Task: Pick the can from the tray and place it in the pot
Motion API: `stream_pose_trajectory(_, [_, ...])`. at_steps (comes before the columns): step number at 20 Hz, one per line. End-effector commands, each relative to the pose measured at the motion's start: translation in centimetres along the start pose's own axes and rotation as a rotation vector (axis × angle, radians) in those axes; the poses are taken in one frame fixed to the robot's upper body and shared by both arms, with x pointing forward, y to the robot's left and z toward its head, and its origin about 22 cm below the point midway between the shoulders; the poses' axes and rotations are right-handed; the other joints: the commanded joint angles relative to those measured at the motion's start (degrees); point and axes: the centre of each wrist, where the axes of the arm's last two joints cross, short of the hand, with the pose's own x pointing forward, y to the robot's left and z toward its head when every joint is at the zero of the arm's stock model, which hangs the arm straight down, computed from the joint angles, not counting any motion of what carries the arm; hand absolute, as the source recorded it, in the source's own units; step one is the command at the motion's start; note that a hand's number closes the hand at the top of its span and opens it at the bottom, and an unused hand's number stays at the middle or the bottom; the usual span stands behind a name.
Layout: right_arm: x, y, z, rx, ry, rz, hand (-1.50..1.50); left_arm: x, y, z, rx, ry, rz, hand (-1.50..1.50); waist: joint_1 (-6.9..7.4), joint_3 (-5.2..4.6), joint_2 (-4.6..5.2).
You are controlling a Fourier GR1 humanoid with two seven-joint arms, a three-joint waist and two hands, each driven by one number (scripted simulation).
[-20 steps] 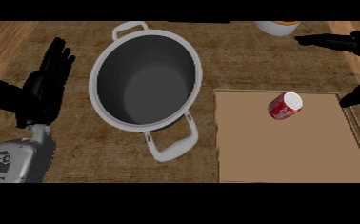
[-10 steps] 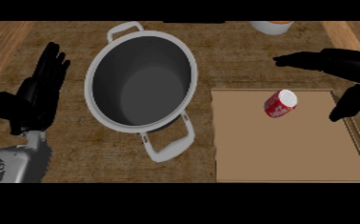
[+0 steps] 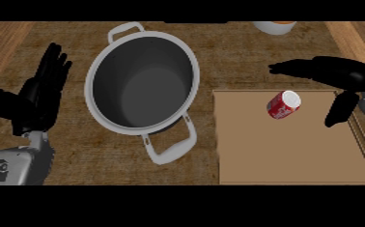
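The step in hand looks like the approach to the pick. The can (image 3: 283,105) stands upright near the tray's (image 3: 285,165) far edge, untouched. The right hand (image 3: 335,76) hovers just beside it, fingers and thumb spread wide, holding nothing; next it should close round the can. The pot (image 3: 141,84) waits left of the tray. The left hand (image 3: 43,93) rests open at the counter's left edge.

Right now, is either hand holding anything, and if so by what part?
Nothing is held. The right hand is open beside the can, which stands on the tray untouched. The left hand rests open at the left edge.
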Motion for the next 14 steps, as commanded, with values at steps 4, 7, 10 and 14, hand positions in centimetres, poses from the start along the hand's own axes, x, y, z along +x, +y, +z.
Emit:
stream_pose_trajectory(4, [-1.1,1.1,0.8,0.038,-0.01,-0.021,-1.5,0.4,0.7,0.1,0.013,-0.017,-0.016,0.0,-0.05,0.0,-0.02])
stream_pose_trajectory(7, [-0.4,4.0,-1.0,0.029,-0.038,-0.017,-1.5,-0.4,1.4,-0.2,0.009,-0.005,-0.009,0.0,-0.24,0.0,-0.03])
stream_pose_trajectory(10, [-2.1,2.0,-2.8,0.021,-0.014,-0.027,-1.5,0.3,-0.2,-0.2,0.0,-0.023,0.0,0.0,0.47,0.02,0.18])
stream_pose_trajectory(14, [-1.9,3.3,-3.4,0.031,0.027,0.002,-1.5,1.5,-1.5,-0.5,0.005,0.005,0.002,0.0,0.06,0.02,0.09])
